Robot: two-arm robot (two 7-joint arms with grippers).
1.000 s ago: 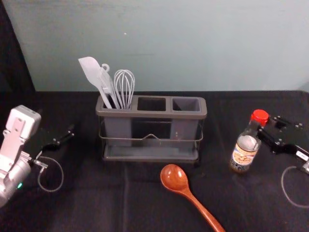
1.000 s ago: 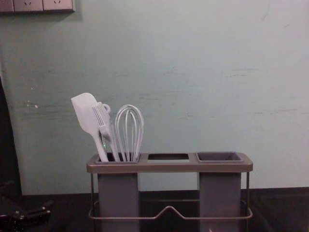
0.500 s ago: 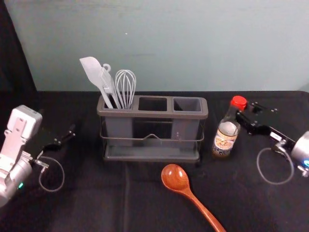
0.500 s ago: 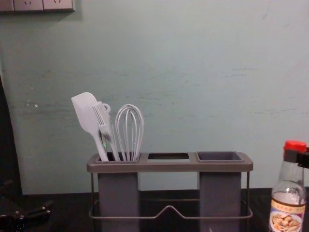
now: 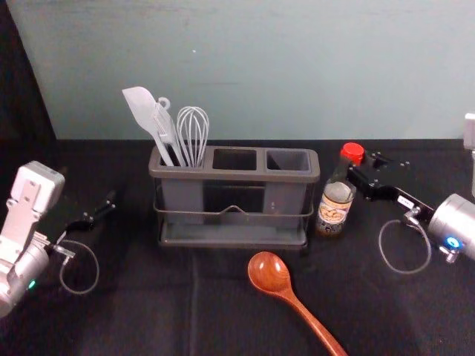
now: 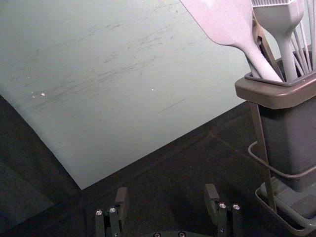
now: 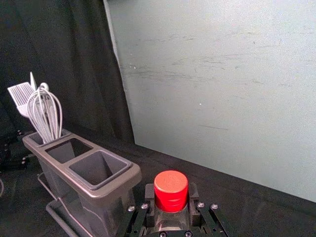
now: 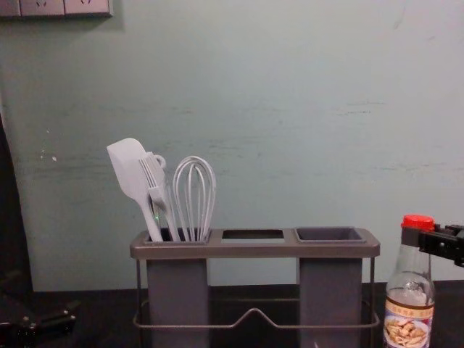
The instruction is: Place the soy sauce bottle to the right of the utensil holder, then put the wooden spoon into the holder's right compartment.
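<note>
The right gripper (image 5: 361, 165), to the right of the grey plastic utensil holder with its wire rail (image 5: 234, 176), is pinching the neck of the clear glass soy sauce bottle with a red screw cap (image 5: 333, 211) just under the cap. The bottle leans slightly in the head view, just beside the holder's right end; its base is cut off in the chest view, so whether it bears on the black cloth (image 5: 148, 311) I can't say. Its paper label (image 8: 408, 326) has a picture of food below a yellow band (there is lettering on that band, but too small for me to read). A small white sticker (image 5: 405, 201) on the right arm is just as illegible.

In the holder's left compartment stand a white spatula (image 5: 139, 109), a white brush (image 5: 165, 126) and a white wire whisk (image 5: 192, 133), their lower ends hidden inside. The glossy reddish-brown wooden spoon (image 5: 269, 274) lies in front of the holder, bowl nearest it, the handle's end cut off by the head view's lower edge. Off to the holder's left, the left gripper (image 5: 104, 210) is parked, its fingers spread wide
</note>
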